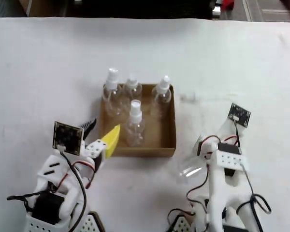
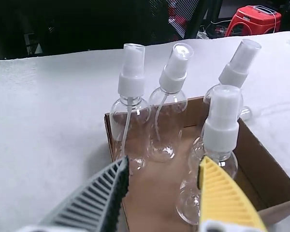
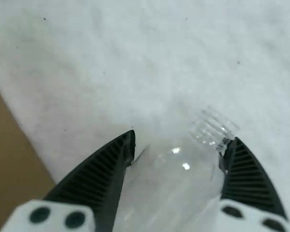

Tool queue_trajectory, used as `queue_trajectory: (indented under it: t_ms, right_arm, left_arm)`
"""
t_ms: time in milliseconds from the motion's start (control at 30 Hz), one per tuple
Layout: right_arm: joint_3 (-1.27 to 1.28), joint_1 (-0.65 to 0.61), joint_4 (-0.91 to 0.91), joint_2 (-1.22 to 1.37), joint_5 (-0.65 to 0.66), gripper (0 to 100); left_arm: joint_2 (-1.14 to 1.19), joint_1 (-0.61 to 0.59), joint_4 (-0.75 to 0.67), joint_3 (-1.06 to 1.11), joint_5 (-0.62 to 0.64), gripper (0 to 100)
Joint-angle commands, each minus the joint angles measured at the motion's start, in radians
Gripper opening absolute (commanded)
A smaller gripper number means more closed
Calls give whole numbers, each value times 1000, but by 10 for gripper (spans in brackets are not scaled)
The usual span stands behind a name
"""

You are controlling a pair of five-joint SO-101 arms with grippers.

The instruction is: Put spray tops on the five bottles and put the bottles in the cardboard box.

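Left pincer point(image 2: 163, 162) is wide apart, with one grey finger and one yellow finger, and it holds nothing. It hangs just over the near left corner of the cardboard box point(image 1: 146, 151). My right pincer point(image 3: 181, 142) is clamped on the bare bottle point(image 3: 183, 179), with a black finger on each side of its clear body.

The cardboard box sits in the middle of the white desk point(image 1: 48, 63). It is brown and open on top. Four bottles are inside it, and all four stand up. Three stand in a row by the far wall: the far left bottle point(image 1: 111, 95), the middle bottle point(image 1: 132, 90) and the far right bottle point(image 1: 162, 95). The front bottle point(image 1: 135, 128) stands alone, nearer to my arms, about in the middle of the box. Each one wears a white spray top point(image 2: 133, 72). The bottles are clear, so I can see right through them. A thin tube runs down inside the far left bottle.

The bare bottle is outside the box, low by the desk, near the box's near right corner. Its neck shows its screw ridges. I cannot tell if it touches the desk.
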Motion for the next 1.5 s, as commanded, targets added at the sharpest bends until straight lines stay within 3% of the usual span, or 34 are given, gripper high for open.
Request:
queue_trajectory:
  t_ms: [0,133,233,533,800,967,1200,1367,1467]
  right_arm:
    - [-60,-1,-10,33,-9,237]
    - [-66,1,-12,35,-2,99]
    - [-81,7,-12,35,0,53]
    - [-183,143,22,33,0,48]
    - [-292,148,10,33,5,48]
    - [-374,148,18,-45,173,47]
    - [-371,147,24,-297,224,18]
    - [-371,74,107,-484,227,17]
    - [-358,-36,124,-579,229,17]
  left_arm:
    - [-10,-8,3,-63,-14,221]
    - [-10,-8,3,-63,-14,221]
    - [-10,-8,3,-63,-14,221]
    - [-10,-16,3,-68,-14,221]
    - [-12,-18,5,-74,-14,221]
    - [-12,-108,48,-141,-11,221]
    - [-12,-113,60,-157,-8,221]
    - [-12,-119,60,-161,-11,221]
    - [-12,-120,60,-164,-12,221]
